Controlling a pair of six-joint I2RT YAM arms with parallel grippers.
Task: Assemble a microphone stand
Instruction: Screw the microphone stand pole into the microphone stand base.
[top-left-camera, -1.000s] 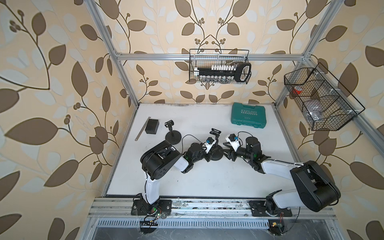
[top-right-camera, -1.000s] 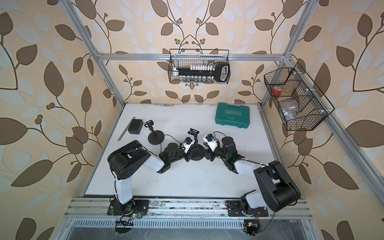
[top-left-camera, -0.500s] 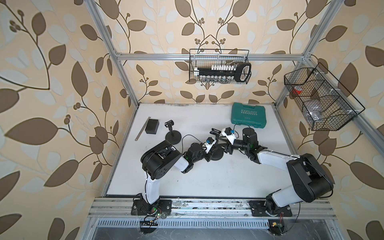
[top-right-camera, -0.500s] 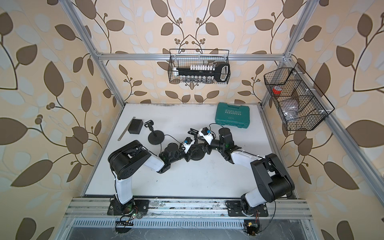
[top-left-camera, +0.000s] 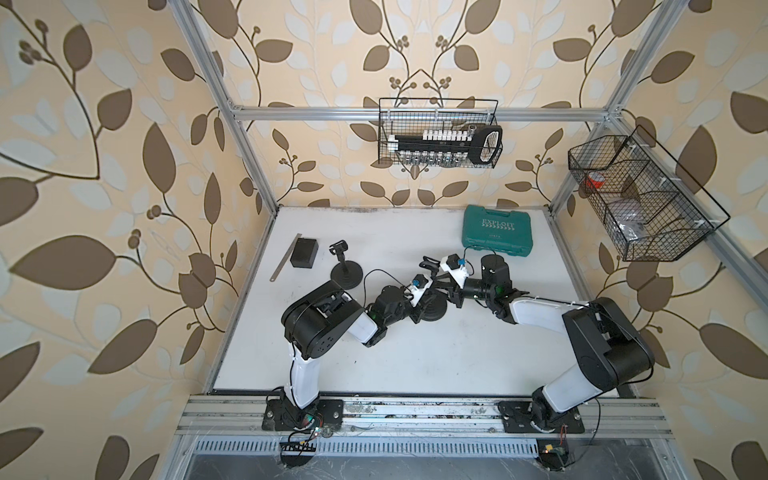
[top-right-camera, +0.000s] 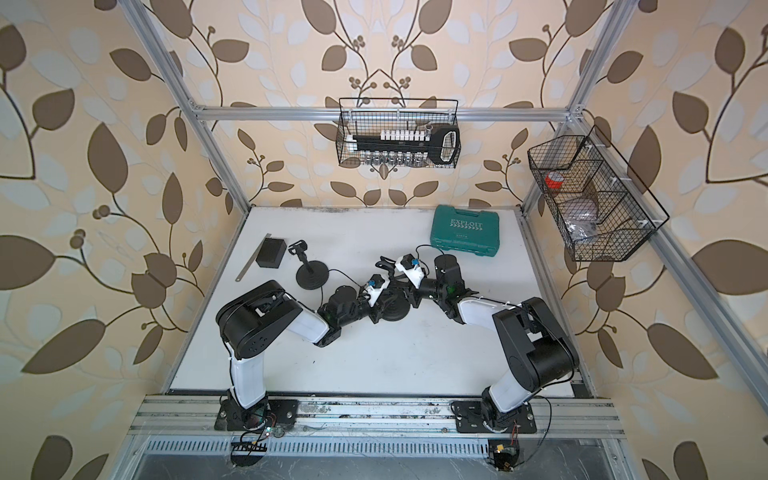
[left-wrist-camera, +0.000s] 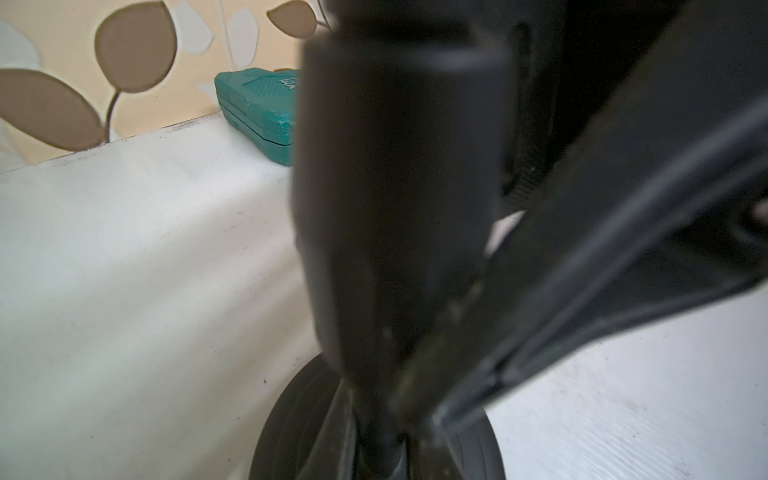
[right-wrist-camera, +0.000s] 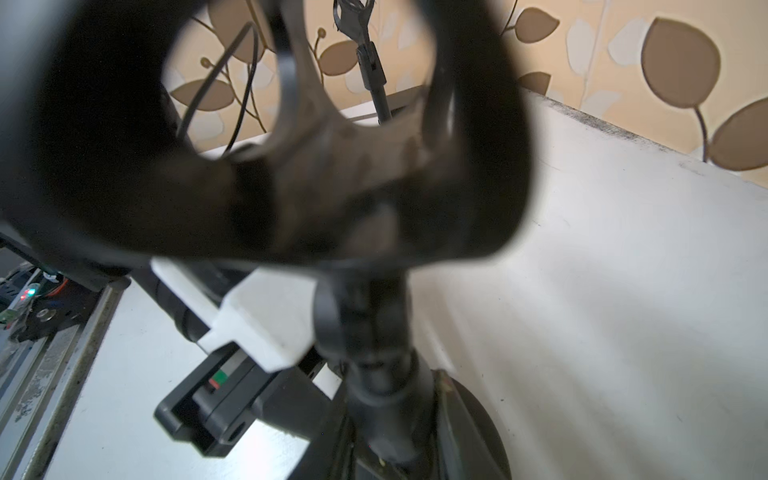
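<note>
Both arms meet near the middle of the white table (top-left-camera: 415, 365), over a black microphone stand with a round base (top-left-camera: 437, 314). The stand is upright, its base flat on the table and a U-shaped clip (top-left-camera: 428, 264) at its top.

Left pincer (left-wrist-camera: 380, 434): closed down tight on the stand's thin post, just above the base. The left wrist view shows its fingers (left-wrist-camera: 540, 291) converging on the rod, with the base rim visible underneath.

Right pincer (right-wrist-camera: 395, 440): comes in from the opposite side, with 1 finger on each side of the collar high on the post. The gap looks narrow, but blur hides the contact; cannot tell whether it grips. The clip fills the near field of the right wrist view, out of focus.

Other items:
- A second black microphone stand (top-left-camera: 346, 274) stands upright toward the rear left, apart from both arms.
- A small black box (top-left-camera: 304, 252) lies near it, with a thin metal strip (top-left-camera: 286, 257) just beside the box along the table's left edge.
- A closed teal plastic tool case (top-left-camera: 498, 230), lettered EXPLOIT, sits at the rear right.
- 2 black wire baskets hang off the frame: a rear basket (top-left-camera: 384, 137) holding a rack of sockets, and a side basket (top-left-camera: 665, 245) on the right.
</note>
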